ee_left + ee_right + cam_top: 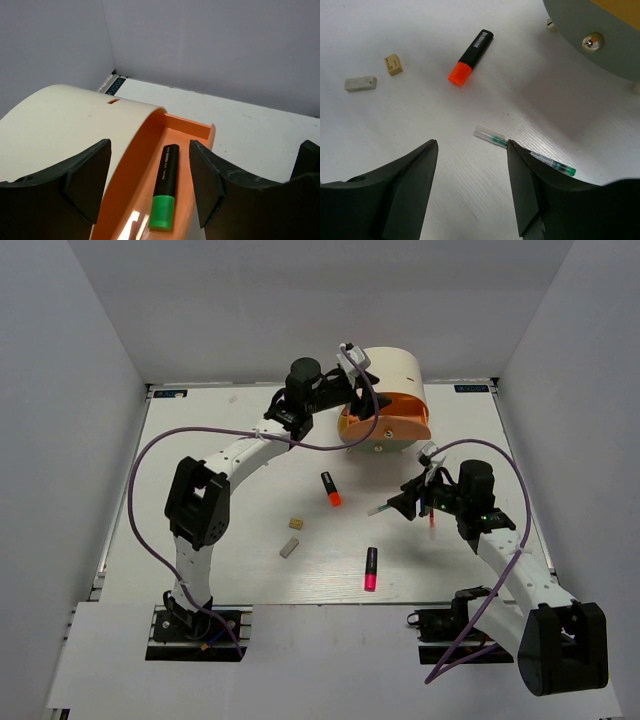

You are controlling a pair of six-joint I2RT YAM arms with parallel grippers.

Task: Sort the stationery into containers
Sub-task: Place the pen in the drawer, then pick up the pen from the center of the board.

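The cream half-cylinder drawer unit [395, 375] stands at the back centre with its orange drawer [385, 427] pulled open. My left gripper [356, 375] hovers over that drawer [175, 132], open and empty [149, 172]. A black highlighter with a green cap [164, 187] lies in the drawer. My right gripper [407, 502] is open and empty [472, 167] well above the table. A thin white pen with green ink [520, 148] lies partly behind its right finger and shows in the top view [384, 508]. A red pen [432, 523] lies under that arm.
An orange highlighter [330, 489] [470, 57] lies mid-table and a pink highlighter [371, 568] nearer the front. Two beige erasers [296, 524] [290, 547] lie to the left, also in the right wrist view [393, 64] [360, 83]. Grey walls enclose the table.
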